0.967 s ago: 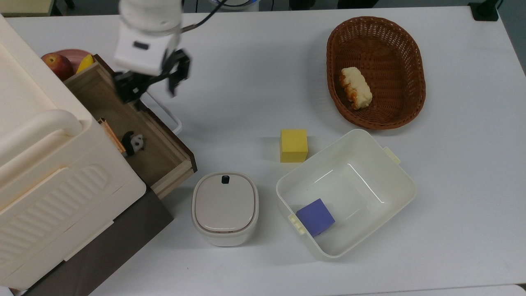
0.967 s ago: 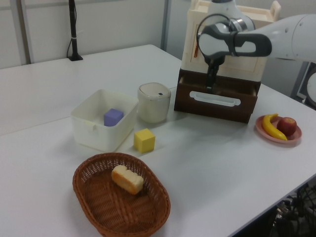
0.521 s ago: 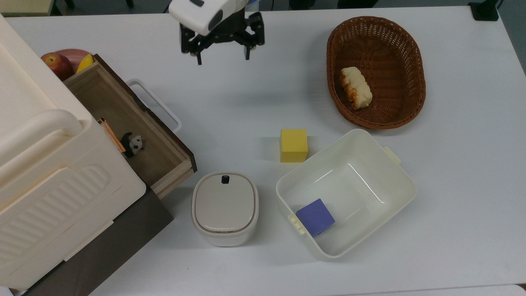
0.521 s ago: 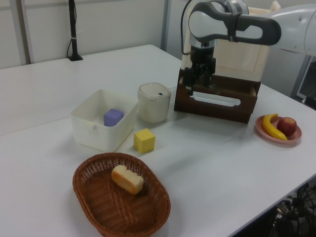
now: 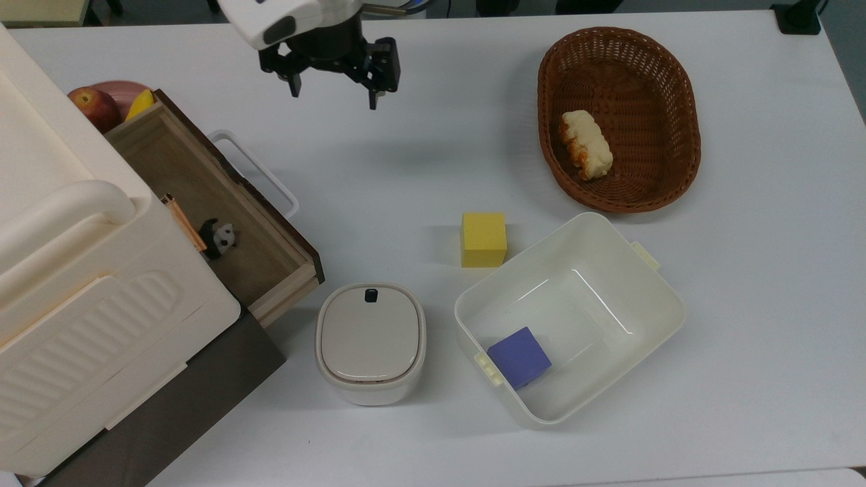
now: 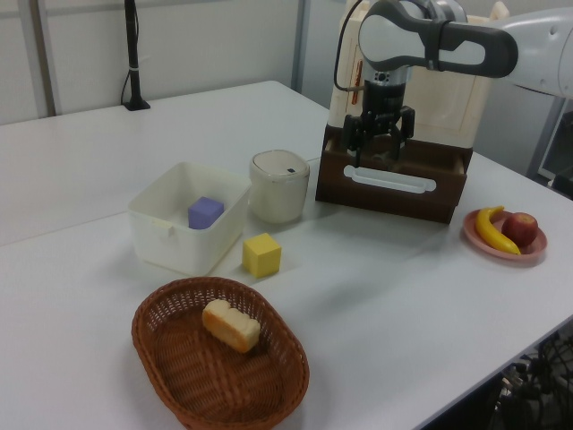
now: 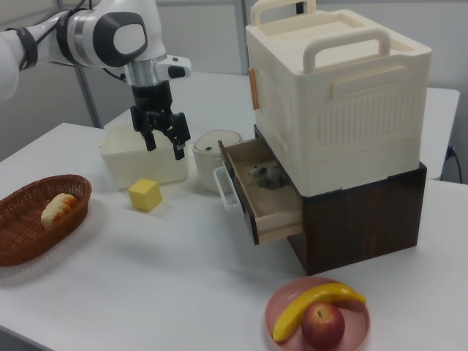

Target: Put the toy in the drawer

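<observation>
You're looking at a plain white table (image 5: 744,304) with pale wall panels behind it; no writing is readable. Your gripper (image 5: 333,80) hangs over the table with fingers spread, holding nothing. The panda toy (image 5: 218,237) sits inside the open wooden drawer (image 5: 270,260).

Colours noted, ref. the drawer (image 5: 267,267): brown wood inside, dark front panel, white loop handle (image 5: 256,171). Toy (image 5: 219,237) in drawer: black-and-white. Cream box (image 7: 338,95) above it, dark brown cabinet (image 7: 363,219) below. Beside drawer front: off-white lidded pot (image 5: 370,341) w/ black dot. Further off: yellow cube (image 5: 484,239); purple cube (image 5: 519,356) in white tub (image 5: 659,318); brown woven basket (image 5: 683,115) w/ pale yellow bread (image 5: 586,144). Behind drawer: pink plate (image 7: 363,319), yellow banana (image 7: 315,304), red apple (image 7: 322,325). Table (image 5: 744,270) white. Gripper (image 5: 333,90) black.
</observation>
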